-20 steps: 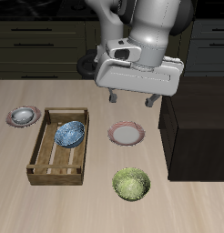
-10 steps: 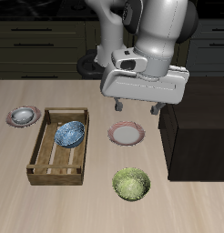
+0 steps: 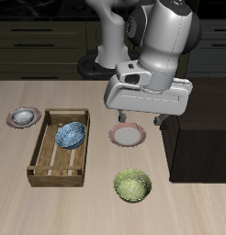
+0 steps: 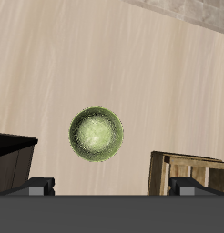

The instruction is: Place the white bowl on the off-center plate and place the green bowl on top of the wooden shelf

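Shelf (image 3: 199, 128) top is sitting bare, so the second half is not done. Gripper (image 3: 141, 118) is hanging above the central plate (image 3: 128, 136), jaws spread wide and holding nothing. Green bowl (image 3: 132, 185) is lying on the table near the front edge. White bowl (image 3: 24, 116) is resting on the off-center plate (image 3: 11, 119), so that half looks finished.

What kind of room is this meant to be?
Probably a computer-drawn kitchen: dark drawers run behind a wooden table set with bowls, such as the green bowl, and a plate.
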